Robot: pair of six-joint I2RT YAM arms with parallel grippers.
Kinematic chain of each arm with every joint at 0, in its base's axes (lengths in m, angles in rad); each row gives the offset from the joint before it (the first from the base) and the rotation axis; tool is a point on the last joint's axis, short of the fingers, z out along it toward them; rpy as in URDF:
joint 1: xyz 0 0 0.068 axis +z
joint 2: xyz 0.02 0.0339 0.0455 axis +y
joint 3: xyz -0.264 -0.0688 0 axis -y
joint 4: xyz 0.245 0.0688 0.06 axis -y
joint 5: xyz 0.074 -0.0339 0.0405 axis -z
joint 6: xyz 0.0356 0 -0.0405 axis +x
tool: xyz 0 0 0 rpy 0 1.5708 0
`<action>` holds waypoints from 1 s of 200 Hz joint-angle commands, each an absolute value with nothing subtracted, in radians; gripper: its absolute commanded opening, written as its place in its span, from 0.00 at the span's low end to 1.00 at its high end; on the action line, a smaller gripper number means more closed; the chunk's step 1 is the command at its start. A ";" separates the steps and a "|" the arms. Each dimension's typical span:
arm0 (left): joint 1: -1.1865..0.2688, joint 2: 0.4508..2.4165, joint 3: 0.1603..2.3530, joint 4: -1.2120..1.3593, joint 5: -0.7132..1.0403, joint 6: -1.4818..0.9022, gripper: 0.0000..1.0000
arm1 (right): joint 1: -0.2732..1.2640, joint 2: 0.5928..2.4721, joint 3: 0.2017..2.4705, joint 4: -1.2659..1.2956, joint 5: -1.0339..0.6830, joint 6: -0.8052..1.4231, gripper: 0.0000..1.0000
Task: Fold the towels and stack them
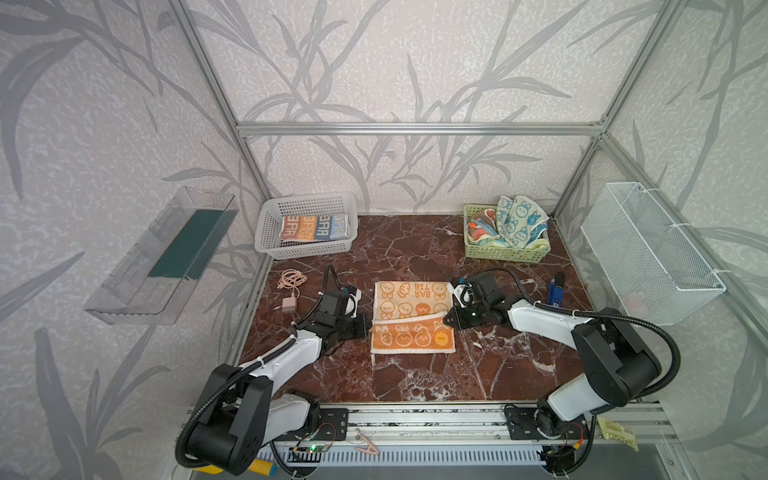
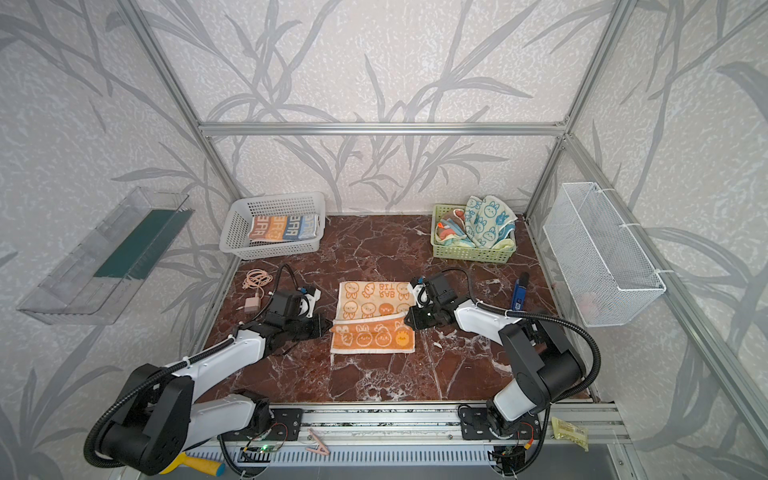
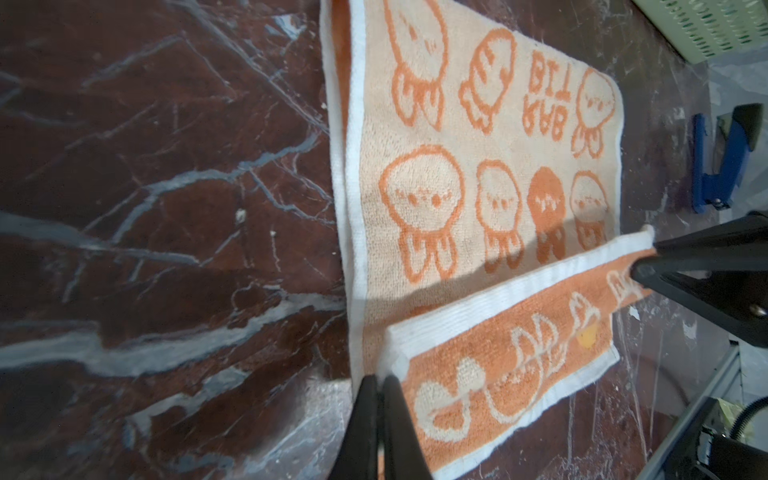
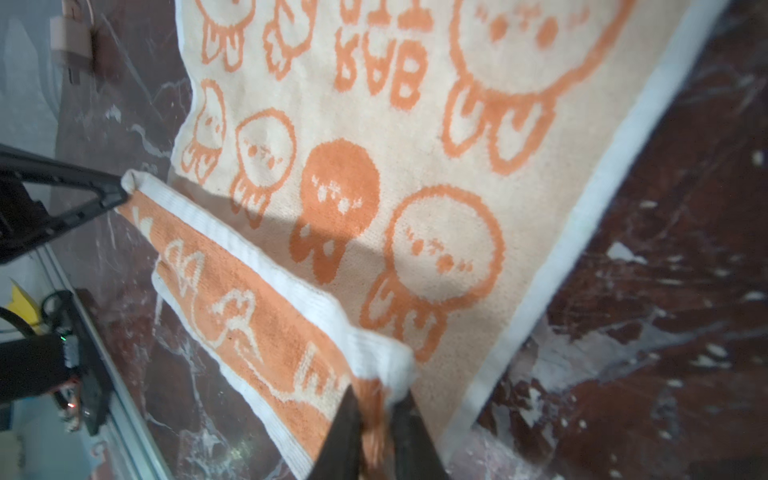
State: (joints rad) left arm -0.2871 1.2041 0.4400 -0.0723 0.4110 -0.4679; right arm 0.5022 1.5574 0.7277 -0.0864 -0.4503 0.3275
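The orange towel [image 1: 411, 309] lies flat in the middle of the table [image 1: 415, 249], long sides running across, so both arms can reach an end each. Its near edge is turned over toward the back, showing the darker orange side as a strip across the near part. A shadow under that strip suggests it is raised off the layer below, carried rather than resting.

The right gripper [image 4: 376, 399] is nearly closed on the strip's right corner, and orange cloth shows between its fingers [image 4: 345, 432]. The left gripper [image 3: 380, 382] sits at the opposite corner with only a thin slit between its jaws. The hem meets its tips, but I cannot tell whether the cloth is truly pinched there. Holding both corners level likely keeps the fold line straight.

The fold looks about a third of the way over, so this towel is only partly folded.

A lettered towel [image 1: 313, 227] lies folded in the white basket [image 1: 266, 232] at the back left, probably the start of the stack. More towels sit bunched in the green basket [image 1: 505, 253] at the back right, a white towel [image 1: 519, 220] with blue bunnies on top
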 commanded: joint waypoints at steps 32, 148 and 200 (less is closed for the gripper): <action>-0.295 1.003 0.434 -0.273 0.396 -0.567 0.49 | 0.497 1.386 0.680 -0.261 -0.543 0.283 0.40; -0.427 1.356 0.767 -0.285 0.265 -0.432 0.35 | 0.559 1.672 1.081 -0.476 -0.335 0.251 0.41; -0.485 1.568 0.832 -0.268 0.236 -0.379 0.50 | 0.587 1.813 1.144 -0.544 -0.282 0.243 0.58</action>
State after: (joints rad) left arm -0.4690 1.5162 0.7853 -0.2493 0.2695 -0.4263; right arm 0.5720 1.7885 1.1149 -0.4561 -0.3130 0.2619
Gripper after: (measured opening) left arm 0.489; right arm 0.572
